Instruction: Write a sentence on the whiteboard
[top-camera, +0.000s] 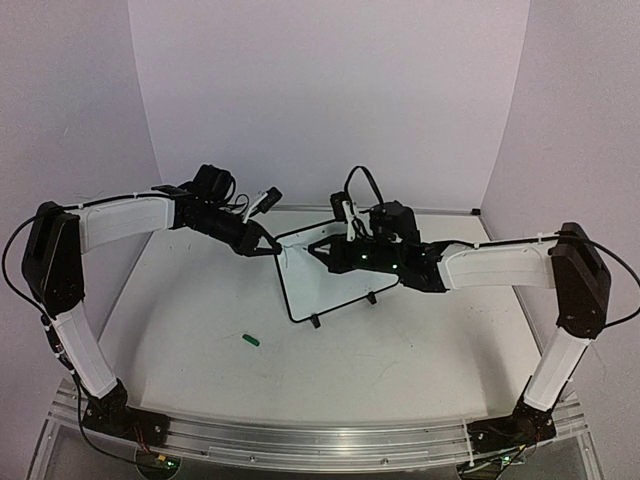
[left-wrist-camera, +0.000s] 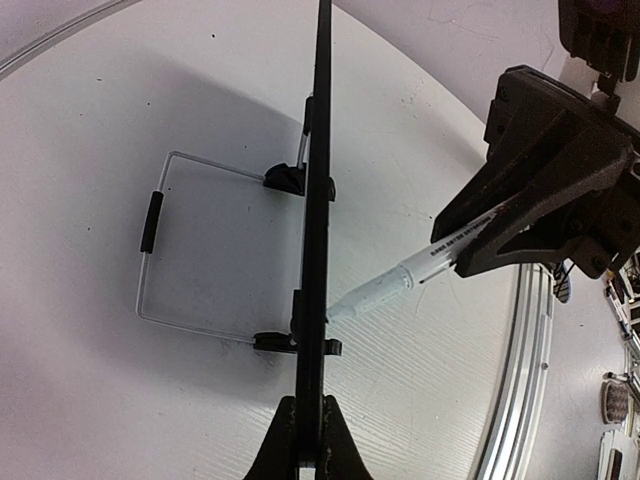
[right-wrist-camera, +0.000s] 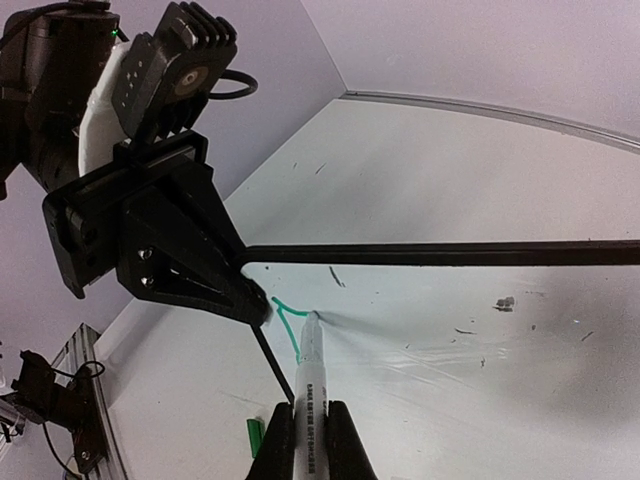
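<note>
The whiteboard (top-camera: 332, 290) stands on its long edge near the middle of the table (top-camera: 400, 350). It is propped on two small black feet with a wire stand (left-wrist-camera: 150, 225) behind it, and its writing face is turned toward the right arm. The left gripper (left-wrist-camera: 308, 435) is closed tight on the board's thin black frame at the upper corner nearest the left arm, with one finger on each face. The right gripper (right-wrist-camera: 310, 430) is closed around the barrel of a white marker (right-wrist-camera: 308, 375). The marker points away from the wrist, and its tip touches the board's face just beside the clamped corner. Of the sentence (right-wrist-camera: 287, 307), only a short green stroke shows (a curved line with a tail running down to the marker tip, no letter readable). A few small dark specks dot the rest of the white surface. A small green cap (top-camera: 250, 340) lies on the table in front of the board, apart from it and from both arms.
</note>
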